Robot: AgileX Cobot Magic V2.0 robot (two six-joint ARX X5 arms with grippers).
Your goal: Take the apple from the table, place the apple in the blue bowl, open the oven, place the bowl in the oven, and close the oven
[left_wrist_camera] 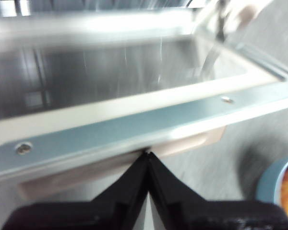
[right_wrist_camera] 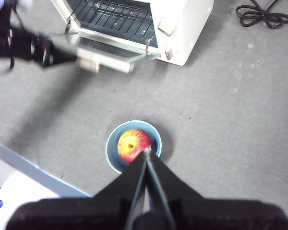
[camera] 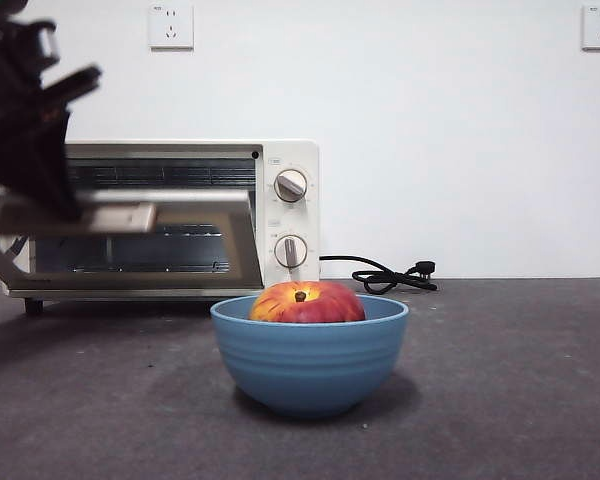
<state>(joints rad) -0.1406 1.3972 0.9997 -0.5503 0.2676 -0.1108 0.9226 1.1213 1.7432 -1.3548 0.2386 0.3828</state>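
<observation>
The red apple (camera: 307,302) lies in the blue bowl (camera: 310,365) at the middle of the table (camera: 510,400). Behind it to the left stands the cream oven (camera: 292,160), its glass door (camera: 160,250) swung about halfway down. My left gripper (camera: 68,208) is shut, its tips against the door's tan handle (left_wrist_camera: 192,143); the bowl's rim (left_wrist_camera: 265,182) shows at that view's edge. My right gripper (right_wrist_camera: 146,151) hangs shut high above the bowl (right_wrist_camera: 154,132) and apple (right_wrist_camera: 131,144), touching neither.
A black cord (camera: 390,276) lies coiled on the table right of the oven, against the white wall. A pale blue-edged object (right_wrist_camera: 24,177) sits at the table's side in the right wrist view.
</observation>
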